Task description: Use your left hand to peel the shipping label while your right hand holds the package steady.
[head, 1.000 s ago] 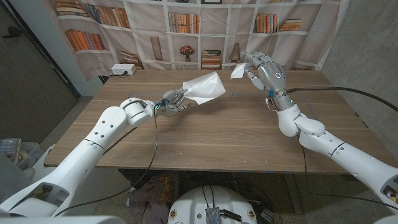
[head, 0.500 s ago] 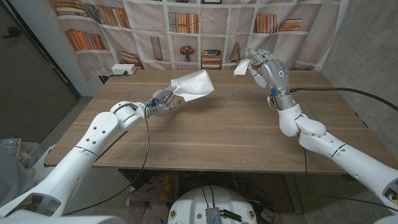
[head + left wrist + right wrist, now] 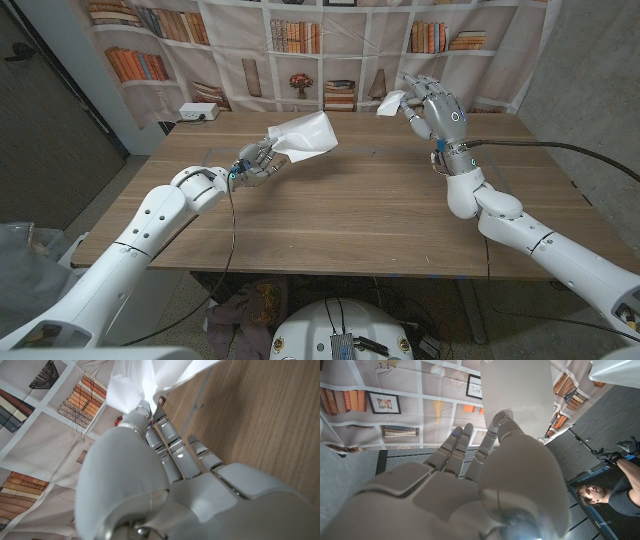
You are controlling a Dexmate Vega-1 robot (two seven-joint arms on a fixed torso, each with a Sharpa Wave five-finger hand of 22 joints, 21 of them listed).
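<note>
The left hand point(image 3: 256, 162) grips one end of the white package point(image 3: 302, 135) and holds it in the air above the far left part of the wooden desk point(image 3: 340, 210). Well apart, the raised right hand point(image 3: 432, 110) pinches the peeled white shipping label point(image 3: 388, 105) between thumb and fingertips, above the desk's far right part. In the right wrist view a person point(image 3: 612, 491) shows at the edge.

package grip: in the head view the left hand point(image 3: 258, 160) covers the corner of the white package point(image 3: 302, 133) it holds, so the contact itself is hidden.
package extent: cut off by the left wrist picture's edge.
label: the white piece point(image 3: 389, 104) at the right hand point(image 3: 432, 112) is too small to read.
person point(image 3: 612, 495): cut off by the right wrist picture's edge.
</note>
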